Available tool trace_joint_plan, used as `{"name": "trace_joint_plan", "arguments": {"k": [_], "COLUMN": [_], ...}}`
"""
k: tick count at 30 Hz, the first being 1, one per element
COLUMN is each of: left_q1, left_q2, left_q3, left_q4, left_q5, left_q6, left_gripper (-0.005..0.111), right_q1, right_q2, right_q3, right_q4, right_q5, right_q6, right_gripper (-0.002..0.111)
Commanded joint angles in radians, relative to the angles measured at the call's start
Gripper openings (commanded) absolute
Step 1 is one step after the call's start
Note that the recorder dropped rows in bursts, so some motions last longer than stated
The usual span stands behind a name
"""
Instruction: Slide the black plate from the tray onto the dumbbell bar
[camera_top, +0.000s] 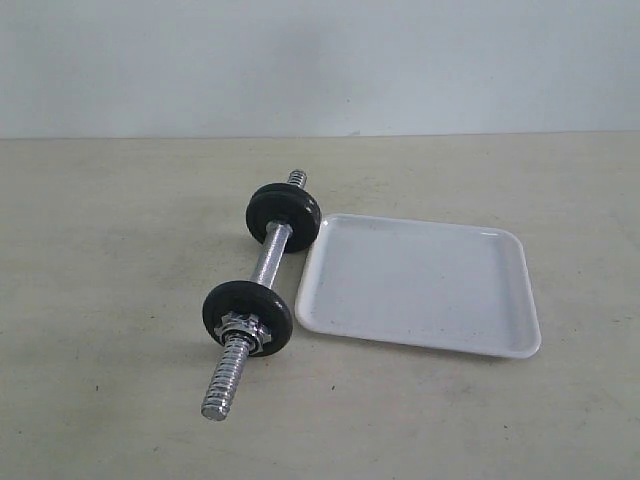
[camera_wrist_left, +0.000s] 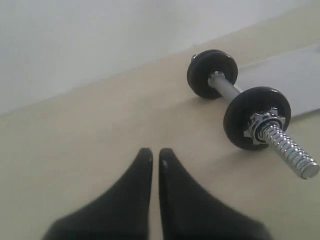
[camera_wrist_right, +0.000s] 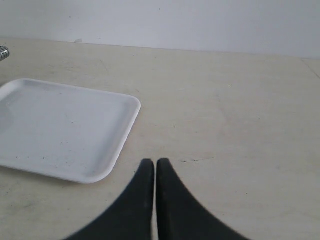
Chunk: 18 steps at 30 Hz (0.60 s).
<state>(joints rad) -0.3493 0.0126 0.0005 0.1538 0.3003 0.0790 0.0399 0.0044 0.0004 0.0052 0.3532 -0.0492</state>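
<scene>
The white tray (camera_top: 420, 285) lies bare on the table, also seen in the right wrist view (camera_wrist_right: 65, 130). No loose black plate shows on it. Left of the tray lies the chrome dumbbell bar (camera_top: 272, 255), its far disc touching the tray's corner. A black disc (camera_top: 248, 315) with a chrome collar sits near its front threaded end. At the far end, black discs (camera_top: 285, 212) look like two pressed together; I cannot tell which is the black plate. My left gripper (camera_wrist_left: 155, 155) is shut and empty, hovering short of the bar (camera_wrist_left: 227, 89). My right gripper (camera_wrist_right: 154, 164) is shut and empty, beside the tray's corner.
The beige table (camera_top: 110, 300) runs back to a pale wall (camera_top: 320, 60). Neither arm shows in the exterior view. The bar's threaded front end (camera_top: 222, 385) sticks out toward the table's front. The tray's edge (camera_wrist_left: 285, 75) lies just behind the bar in the left wrist view.
</scene>
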Motion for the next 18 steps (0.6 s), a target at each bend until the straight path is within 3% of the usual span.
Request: {"name": "trace_joint_plan", "arguments": {"k": [1,9,18], "left_q1": [0.002,0.007,0.274], "left_q2": [-0.005,-0.005,-0.005], "left_q3": [-0.001,-0.001,-0.001], "left_q4": [-0.008,0.037,0.037], "left_q5": [0.009,0.009,-0.001], "left_q6": [0.013,0.013,-0.042], "left_gripper": [0.004,0.004,0.004], "right_q1": [0.001,0.001,0.001], "right_q2": [-0.004,-0.004,-0.004], "right_q3": [0.000,0.000,0.000], "right_q4": [-0.005,-0.005,-0.005], "right_q5": [-0.006,-0.006,-0.006], "right_q6": [-0.002,-0.002,-0.002], "right_gripper": [0.000,0.000,0.000]}}
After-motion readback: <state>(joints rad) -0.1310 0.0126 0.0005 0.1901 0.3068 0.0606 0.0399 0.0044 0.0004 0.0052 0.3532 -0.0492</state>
